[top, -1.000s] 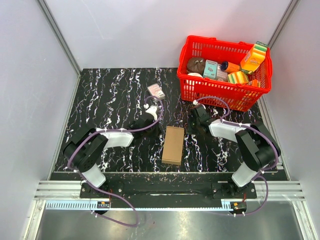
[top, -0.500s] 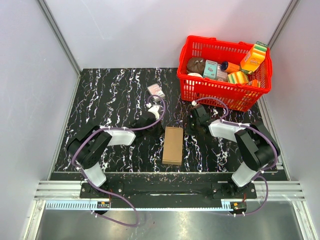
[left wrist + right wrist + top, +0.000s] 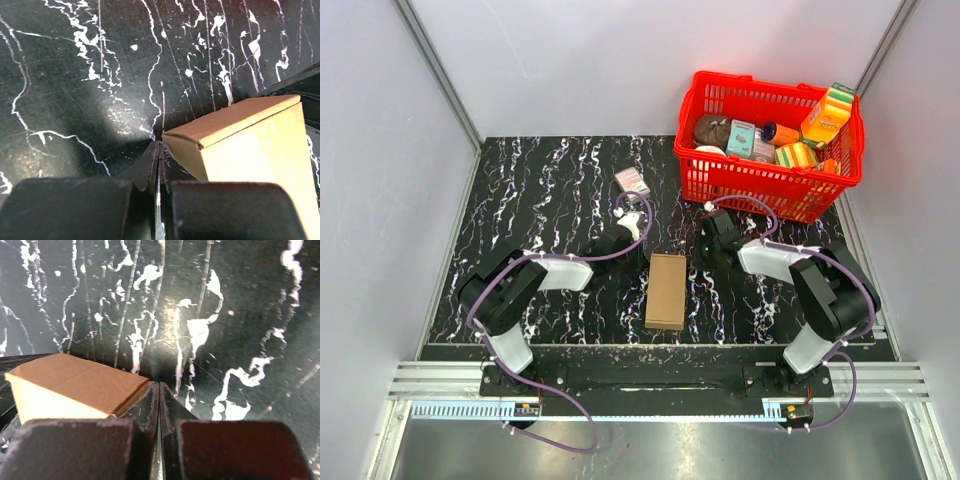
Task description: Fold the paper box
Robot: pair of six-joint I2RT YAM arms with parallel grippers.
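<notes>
Fingers (image 3: 148,169) of the left gripper (image 3: 158,150) are pressing flat against each other with nothing between them, their tips pointing down at the black marbled table (image 3: 540,190). Just to the right of those tips, one end corner of the paper box (image 3: 255,150) is sitting so close that it is not possible to tell whether it is touching them. The right gripper (image 3: 158,390) is doing the same on the other side: its jaws are closing fully on each other, gripping nothing, and the box is showing its neighbouring end corner just to the left of its tips. In the overhead view the box is lying flat as a slim closed brown carton in the gap between the two grippers, its far end reaching level with both sets of tips and its length running back toward the arm bases. Beyond the left gripper, and close to it, a small white-and-pink carton (image 3: 632,181) is lying on the table. Farther out, beyond the right gripper and off to its right, a red basket (image 3: 775,190) is standing, holding colourful packs (image 3: 826,115).
</notes>
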